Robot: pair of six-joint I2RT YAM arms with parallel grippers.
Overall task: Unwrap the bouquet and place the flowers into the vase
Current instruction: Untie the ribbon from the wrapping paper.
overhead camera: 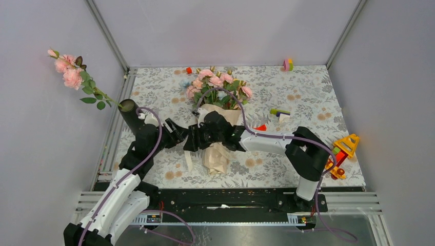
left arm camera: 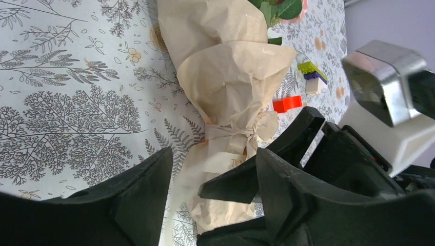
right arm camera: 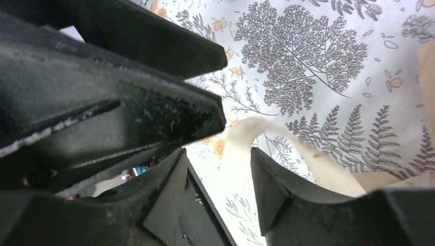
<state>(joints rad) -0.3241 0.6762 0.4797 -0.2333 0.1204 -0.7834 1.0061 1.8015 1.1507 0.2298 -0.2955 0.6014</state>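
Tablecloth (overhead camera: 308, 87), grey leaf print, bouquet (overhead camera: 216, 158) lying centre, grey walls (overhead camera: 220, 31)

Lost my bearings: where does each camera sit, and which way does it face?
Top external: above and behind the bases, looking down at the table; both arms show, meeting over the bouquet.
Left wrist: behind the left gripper, looking past its fingers at the ribbon knot.
Right wrist: behind the right gripper, its fingers framing a ribbon tail.
Shared: both wrist views show the ribbon.

Plain grey walls (overhead camera: 231, 25) stand round the bench (overhead camera: 354, 197). A cloth (overhead camera: 302, 97) with grey leaves covers it. The light is soft.
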